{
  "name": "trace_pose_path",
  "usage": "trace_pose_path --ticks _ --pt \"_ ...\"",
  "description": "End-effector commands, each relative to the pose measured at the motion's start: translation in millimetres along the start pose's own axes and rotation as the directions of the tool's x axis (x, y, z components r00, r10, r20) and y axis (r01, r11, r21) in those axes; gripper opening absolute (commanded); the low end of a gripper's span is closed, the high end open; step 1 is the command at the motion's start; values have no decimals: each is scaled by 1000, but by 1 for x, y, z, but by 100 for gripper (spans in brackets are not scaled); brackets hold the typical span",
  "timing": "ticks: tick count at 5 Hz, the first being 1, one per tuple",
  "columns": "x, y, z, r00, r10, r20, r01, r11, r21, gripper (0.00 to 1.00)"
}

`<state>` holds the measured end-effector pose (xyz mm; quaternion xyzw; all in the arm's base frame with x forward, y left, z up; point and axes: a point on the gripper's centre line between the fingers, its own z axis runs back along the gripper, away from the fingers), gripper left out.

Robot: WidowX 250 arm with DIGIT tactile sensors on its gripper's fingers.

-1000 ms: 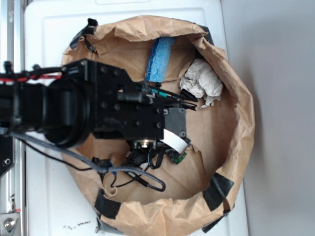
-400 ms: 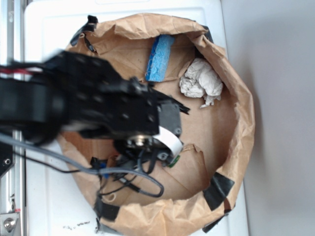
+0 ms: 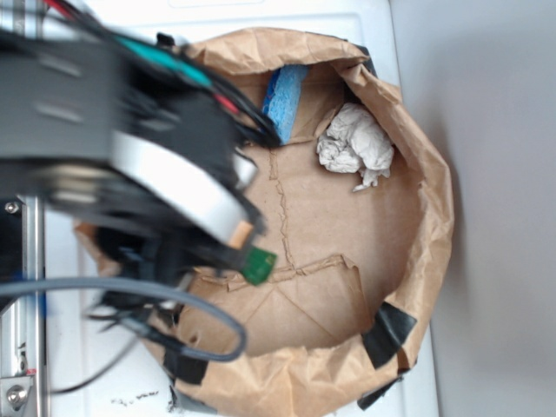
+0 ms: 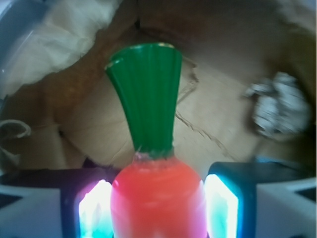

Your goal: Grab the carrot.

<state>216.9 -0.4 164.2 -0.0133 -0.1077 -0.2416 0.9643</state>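
— On the left of the exterior view, what do you see?

— Mostly the robot arm (image 3: 130, 165). It is blurred and it covers the left part of the brown paper basin (image 3: 434, 200). Grey and black cables (image 3: 174, 300) hang under it. The gripper itself is blurred in this view, and the carrot is hidden there.

— And more to the right?

— The blue sponge (image 3: 285, 102) leans against the far wall of the basin, just beside the arm. Further right lies the crumpled white paper wad (image 3: 354, 146), near the right wall and apart from the sponge. The floor of the basin between them is creased brown paper. Black tape (image 3: 388, 334) sits on the rim at the lower right. The basin stands on a white surface (image 3: 95, 43).

— What does the wrist view tell about the gripper (image 4: 157, 208)?

— Its two fingers (image 4: 94, 210) glow cyan and pink, one at each side of the carrot (image 4: 157, 198). They press on the orange body, so the gripper is clamped on the carrot. The green stem points away from the camera, toward the brown paper behind it.

— Is the carrot touching the floor of the basin?

— No, it is lifted clear of the floor. At the right of this view the paper wad shows blurred, well apart from the carrot.
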Motion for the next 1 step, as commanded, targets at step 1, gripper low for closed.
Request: trace_pose_path --ticks 1 --pt "11 -11 34 999 -52 0 51 996 79 0"
